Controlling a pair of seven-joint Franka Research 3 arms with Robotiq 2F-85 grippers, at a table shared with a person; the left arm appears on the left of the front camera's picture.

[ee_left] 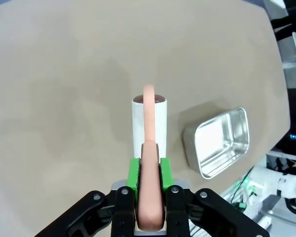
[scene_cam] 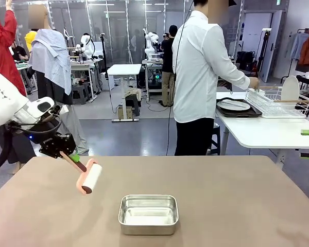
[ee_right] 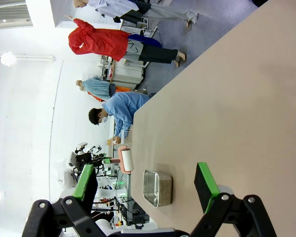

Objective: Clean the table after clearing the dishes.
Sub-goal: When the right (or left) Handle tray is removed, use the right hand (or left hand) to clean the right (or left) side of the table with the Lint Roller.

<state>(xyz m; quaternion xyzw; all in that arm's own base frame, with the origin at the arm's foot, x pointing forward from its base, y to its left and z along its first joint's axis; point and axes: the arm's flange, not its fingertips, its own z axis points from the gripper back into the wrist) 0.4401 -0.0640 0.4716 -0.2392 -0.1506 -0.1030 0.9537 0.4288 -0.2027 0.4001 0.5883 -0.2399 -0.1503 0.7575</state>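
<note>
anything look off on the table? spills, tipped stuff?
Nothing stands out. The table shows no spill or mess. The steel tray sits flat and upright, apparently empty. The left gripper is shut on the lint roller by its pink handle, angled down over the table, which fits cleaning.

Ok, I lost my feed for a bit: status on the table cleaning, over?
Left gripper shut on lint roller, pointed down at table. Right gripper open, empty. Steel tray on table beside roller.

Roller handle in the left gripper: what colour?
The handle is salmon pink; left wrist view shows it best.
</note>
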